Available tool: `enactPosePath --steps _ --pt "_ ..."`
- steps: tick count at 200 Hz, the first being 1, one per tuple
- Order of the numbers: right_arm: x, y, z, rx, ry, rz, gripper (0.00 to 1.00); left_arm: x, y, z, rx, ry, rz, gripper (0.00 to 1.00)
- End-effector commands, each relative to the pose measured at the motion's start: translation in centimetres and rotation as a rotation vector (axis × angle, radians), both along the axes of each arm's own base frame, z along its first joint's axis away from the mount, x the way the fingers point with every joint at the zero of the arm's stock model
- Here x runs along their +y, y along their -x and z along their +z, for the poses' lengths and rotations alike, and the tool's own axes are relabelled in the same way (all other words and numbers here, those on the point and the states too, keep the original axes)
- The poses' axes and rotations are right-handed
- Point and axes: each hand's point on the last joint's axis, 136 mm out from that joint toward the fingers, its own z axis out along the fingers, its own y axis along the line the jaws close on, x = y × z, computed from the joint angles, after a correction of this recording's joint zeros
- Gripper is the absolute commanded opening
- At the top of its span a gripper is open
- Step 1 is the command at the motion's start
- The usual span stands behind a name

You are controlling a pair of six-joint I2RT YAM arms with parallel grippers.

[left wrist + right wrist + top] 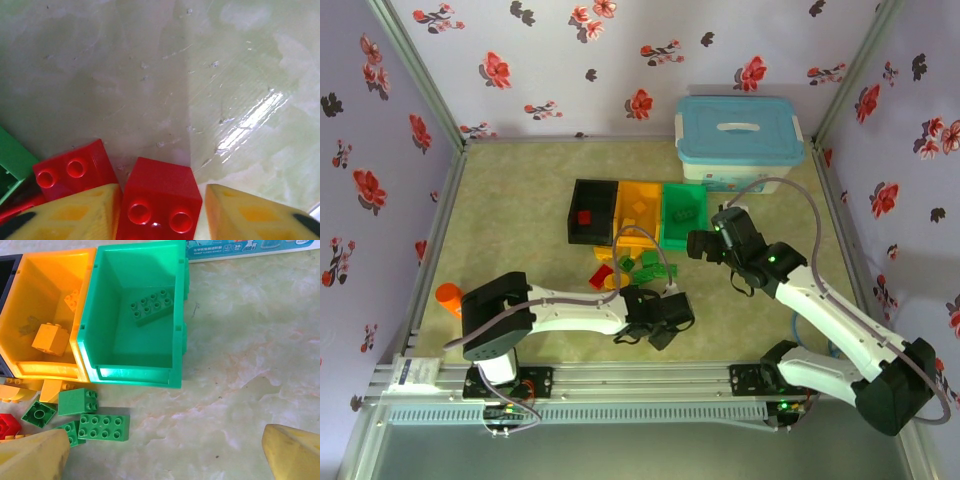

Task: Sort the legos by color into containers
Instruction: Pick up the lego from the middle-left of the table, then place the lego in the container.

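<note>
Red brick (159, 200): on the table (150, 75), between the left gripper's (162, 187) yellow fingers (75, 212); a second red brick (72, 172) sits just beside it at 10 o'clock.
Left grip: the fingers are still closing on both flanks, not yet pressed to them.
Right gripper (165, 455): jaws spread wide and empty, hovering at 5 o'clock of the green bin (135, 376).
Bins: the black bin (593, 184), orange bin (30, 371) and green bin stand in a row. In the top view the black bin lies at 11 o'clock from the left gripper.
Loose legos (625, 268): heaped between the left gripper and the bins.
Doing it well: we would lift straight up so the neighbour is not dragged. Then we carry high over the heap and release only above the black bin, where one red piece lies.
</note>
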Motion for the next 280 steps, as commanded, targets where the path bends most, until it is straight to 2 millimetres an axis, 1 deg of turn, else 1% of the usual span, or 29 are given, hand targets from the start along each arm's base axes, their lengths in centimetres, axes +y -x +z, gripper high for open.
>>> enactPosePath --steps 1,15,33,50,64,73,89,112,127,143,162,169,180,199,202,209,220,237,251,269,280 --pt "-0.3 -0.2 0.3 -0.012 -0.018 -0.022 0.99 0.4 -0.3 0.2 -0.032 -0.045 -0.013 0.43" --pt "-0.3 -0.2 0.5 -0.015 -0.019 -0.022 0.99 0.4 -0.7 0.7 -0.061 -0.042 -0.012 0.4" --pt "-0.3 -0.2 0.5 -0.015 -0.023 -0.027 0.99 0.4 -1.5 1.9 -0.1 -0.033 -0.006 0.37" --pt "-0.5 0.0 0.4 -0.016 -0.03 -0.032 0.99 0.4 -2.9 4.0 -0.127 0.02 0.022 0.35" --pt "-0.6 0.2 0.1 -0.017 -0.036 -0.038 0.99 0.9 -4.8 6.1 -0.149 0.088 0.066 0.35" --pt "-0.7 0.3 -0.1 -0.014 -0.04 -0.039 0.99 1.5 -6.1 7.4 -0.168 0.131 0.097 0.35" --pt "-0.7 0.6 -0.5 -0.002 -0.046 -0.038 0.99 3.4 -9.5 9.9 -0.207 0.186 0.182 0.34" --pt "-0.5 1.0 -1.1 0.019 -0.061 -0.034 0.98 7.5 -14.9 12.9 -0.254 0.268 0.351 0.34" --pt "-0.4 1.3 -1.5 0.029 -0.075 -0.032 0.98 9.9 -18.1 14.1 -0.27 0.322 0.444 0.34" --pt "-0.3 1.5 -1.7 0.03 -0.096 -0.028 0.98 12.4 -21.4 14.1 -0.258 0.347 0.538 0.34" --pt "0.2 1.8 -1.9 0.037 -0.127 -0.008 0.97 14.4 -25.0 14.0 -0.267 0.327 0.598 0.34" --pt "0.4 1.8 -2.0 0.041 -0.135 -0.003 0.97 14.9 -26.2 13.8 -0.271 0.318 0.613 0.34" --pt "0.6 1.9 -2.2 0.046 -0.143 -0.001 0.97 15.2 -28.0 12.8 -0.254 0.288 0.628 0.34" --pt "0.7 2.1 -2.2 0.053 -0.156 0.002 0.97 15.3 -30.3 11.1 -0.223 0.227 0.632 0.33" --pt "0.7 2.1 -2.1 0.051 -0.158 0.002 0.97 15.2 -30.7 11.1 -0.224 0.224 0.633 0.33" --pt "0.7 2.2 -2.1 0.05 -0.162 0.004 0.97 15.1 -31.2 10.4 -0.213 0.204 0.628 0.33" --pt "0.6 2.3 -2.0 0.046 -0.166 0.005 0.96 15.0 -32.2 9.9 -0.209 0.186 0.622 0.33" --pt "0.4 2.6 -1.8 0.042 -0.165 0.007 0.97 15.1 -33.0 9.3 -0.192 0.162 0.63 0.34" --pt "0.2 2.8 -1.8 0.043 -0.16 0.006 0.96 15.3 -33.5 9.5 -0.195 0.164 0.638 0.34" --pt "0.0 2.9 -1.9 0.043 -0.157 0.003 0.96 15.1 -33.7 9.9 -0.201 0.176 0.636 0.35" --pt "0.0 2.9 -1.8 0.041 -0.157 0.005 0.96 15.1 -33.7 10.0 -0.201 0.179 0.633 0.38"
